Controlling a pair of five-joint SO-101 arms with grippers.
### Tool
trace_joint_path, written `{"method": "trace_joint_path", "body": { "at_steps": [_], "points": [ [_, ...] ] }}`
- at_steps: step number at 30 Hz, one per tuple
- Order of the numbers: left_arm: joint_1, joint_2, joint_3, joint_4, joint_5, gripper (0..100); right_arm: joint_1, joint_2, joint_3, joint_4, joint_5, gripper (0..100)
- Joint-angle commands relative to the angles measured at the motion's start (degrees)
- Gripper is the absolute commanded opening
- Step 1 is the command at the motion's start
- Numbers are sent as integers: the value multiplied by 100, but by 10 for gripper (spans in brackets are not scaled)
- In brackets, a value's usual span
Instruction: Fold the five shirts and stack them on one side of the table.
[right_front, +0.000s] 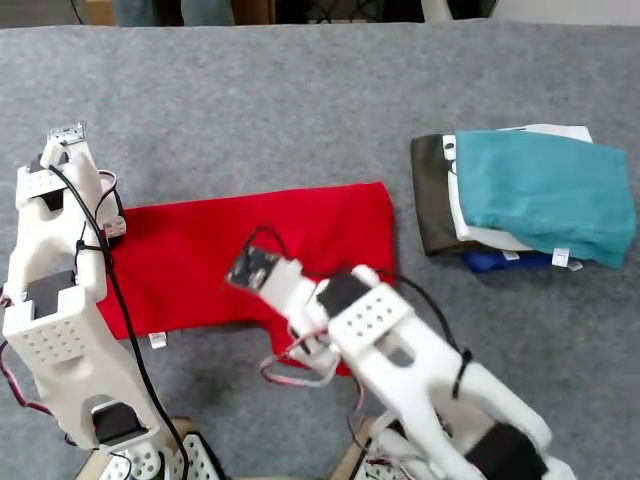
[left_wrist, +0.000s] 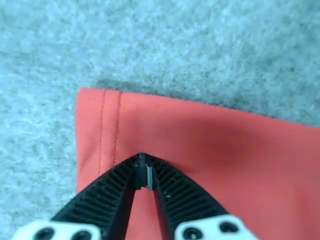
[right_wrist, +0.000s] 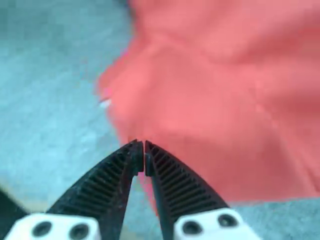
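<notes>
Shirt of red cloth (right_front: 250, 250) lay as a long band on the grey felt surface (right_front: 300, 110). Left claw (left_wrist: 142, 172) and right claw (right_wrist: 144, 157) sat closed over its edges, probably for another fold, beside a stack of folded shirts (right_front: 530, 195).

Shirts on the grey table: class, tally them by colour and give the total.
Red fabric shirt, spread out: 1
Teal folded fabric shirt: 1
White folded fabric shirt: 1
Dark brown folded fabric shirt: 1
Blue folded fabric shirt: 1
Total: 5
</notes>
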Motion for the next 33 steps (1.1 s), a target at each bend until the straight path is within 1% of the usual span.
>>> {"method": "trace_joint_path", "body": {
  "at_steps": [1, 3, 5, 8, 11, 14, 16, 22, 26, 29, 31, 33],
  "points": [
    [13, 35, -110, 9, 44, 29, -431, -637, 48, 554, 35, 13],
    [13, 35, -110, 9, 44, 29, -325, -954, 22, 703, 62, 13],
    [13, 35, -110, 18, 44, 29, 44, -1200, -110, 695, 70, 13],
    [13, 35, -110, 18, 44, 29, 756, -1288, -286, 299, 70, 13],
    [13, 35, -110, 18, 53, 29, 1187, -989, -75, -325, 70, 13],
    [13, 35, -110, 18, 53, 29, 1248, -435, 391, -985, 70, 13],
    [13, 35, -110, 18, 53, 29, 1125, -119, 637, -1231, 70, 13],
    [13, 35, -110, 18, 53, 29, 501, 224, 1182, -1187, 79, 13],
    [13, 35, -110, 18, 35, 29, 545, 233, 1200, -1125, 527, 13],
    [4, -18, -145, 35, 18, 29, 747, 224, 954, -686, 932, 13],
    [4, -70, -198, 70, 18, 29, 1055, 224, 514, -211, 1090, 14],
    [13, -299, -453, 519, -44, 29, 1451, 224, -145, 237, 1196, 14]
  ]
}}
